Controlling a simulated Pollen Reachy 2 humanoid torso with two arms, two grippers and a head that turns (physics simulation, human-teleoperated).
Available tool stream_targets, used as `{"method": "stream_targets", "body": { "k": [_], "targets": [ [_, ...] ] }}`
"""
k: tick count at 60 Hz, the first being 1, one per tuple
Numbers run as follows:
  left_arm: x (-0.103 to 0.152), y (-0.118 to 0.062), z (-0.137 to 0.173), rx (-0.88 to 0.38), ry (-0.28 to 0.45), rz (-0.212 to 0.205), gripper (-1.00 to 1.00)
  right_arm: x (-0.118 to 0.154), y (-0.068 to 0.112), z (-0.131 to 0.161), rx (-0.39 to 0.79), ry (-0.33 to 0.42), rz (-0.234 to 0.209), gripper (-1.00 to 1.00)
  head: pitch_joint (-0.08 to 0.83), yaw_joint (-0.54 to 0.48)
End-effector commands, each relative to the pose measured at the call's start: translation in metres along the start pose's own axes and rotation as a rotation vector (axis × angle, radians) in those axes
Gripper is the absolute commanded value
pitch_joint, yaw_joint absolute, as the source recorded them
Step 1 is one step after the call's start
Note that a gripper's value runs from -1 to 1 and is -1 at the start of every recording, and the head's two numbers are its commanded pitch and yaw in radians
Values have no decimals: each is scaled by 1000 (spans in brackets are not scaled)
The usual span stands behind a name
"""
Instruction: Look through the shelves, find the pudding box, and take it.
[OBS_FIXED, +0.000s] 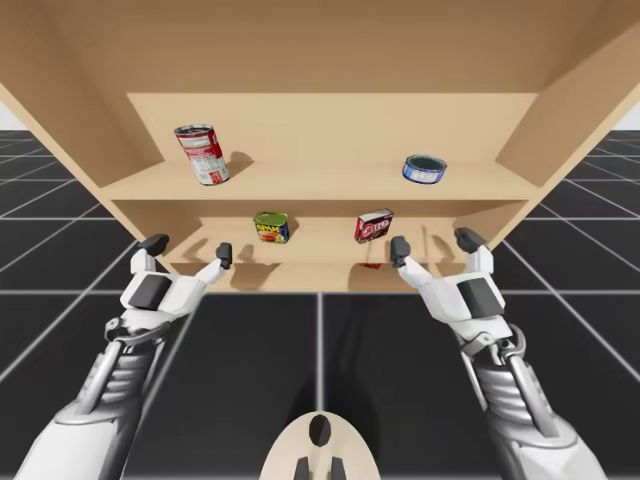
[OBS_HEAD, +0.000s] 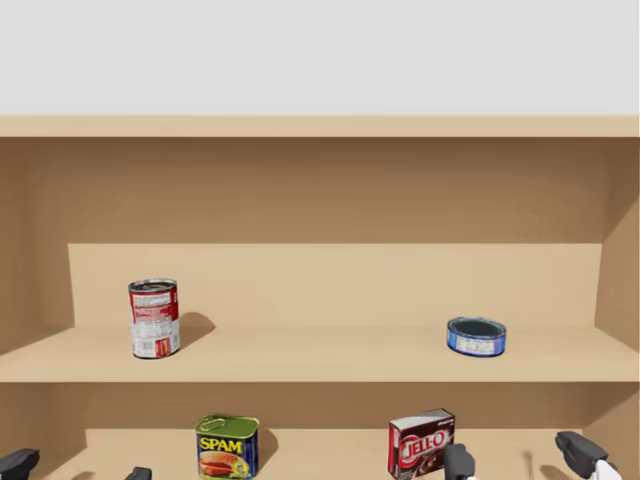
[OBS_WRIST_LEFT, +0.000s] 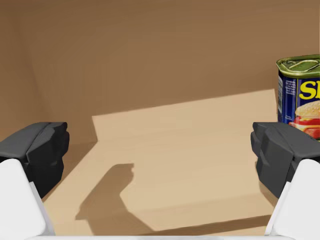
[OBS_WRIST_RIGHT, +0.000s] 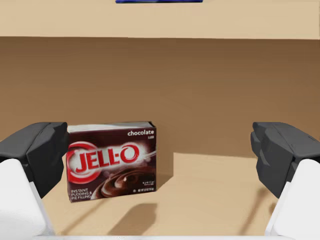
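The pudding box (OBS_FIXED: 374, 226) (OBS_HEAD: 421, 444) is dark brown with red, standing upright on the lower shelf (OBS_FIXED: 300, 268). In the right wrist view the pudding box (OBS_WRIST_RIGHT: 112, 161) is ahead of my right gripper (OBS_WRIST_RIGHT: 160, 155), close to its left finger and not touched. My right gripper (OBS_FIXED: 434, 244) (OBS_HEAD: 518, 455) is open at the shelf's front edge, just right of the box. My left gripper (OBS_FIXED: 190, 248) (OBS_HEAD: 78, 468) (OBS_WRIST_LEFT: 160, 155) is open at the shelf's left end, with nothing between its fingers.
A blue and yellow rectangular can (OBS_FIXED: 271, 227) (OBS_HEAD: 227, 446) (OBS_WRIST_LEFT: 299, 90) stands on the lower shelf, left of the box. On the upper shelf (OBS_FIXED: 320, 187) are a red and white can (OBS_FIXED: 203, 154) (OBS_HEAD: 154, 318) and a flat blue can (OBS_FIXED: 425, 168) (OBS_HEAD: 476, 336).
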Motion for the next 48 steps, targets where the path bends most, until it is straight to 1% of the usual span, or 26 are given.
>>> {"method": "stream_targets", "body": {
  "k": [1, 5, 10, 14, 22, 30, 38, 48],
  "targets": [
    [0, 0, 0, 1, -1, -5, -1000, -1, 5, 2, -30, -7, -18, -1000, -3, -1],
    [0, 0, 0, 1, -1, -4, -1000, 2, 6, 2, 3, -13, -23, -1000, 4, -4],
    [0, 0, 0, 2, 0, -3, -1000, 2, 6, 2, 9, 3, -27, -1000, 24, -7],
    [-1, 0, 0, 2, 0, -3, -1000, 0, 6, 1, 4, 9, -26, -1000, 79, -12],
    [-1, 0, 0, 4, 1, -3, -1000, 0, 6, 1, -6, 2, -17, -1000, 142, -32],
    [-1, 0, 0, 1, 0, -5, -1000, -1, 5, 0, -11, -4, -11, -1000, 213, -70],
    [-1, -1, -1, -3, 0, -9, -1000, -2, 5, 0, -14, -5, -9, -1000, 305, -130],
    [0, -1, 0, -7, 0, -7, -1000, -4, 6, -1, -13, 0, -4, -1000, 372, -185]
  ]
}}
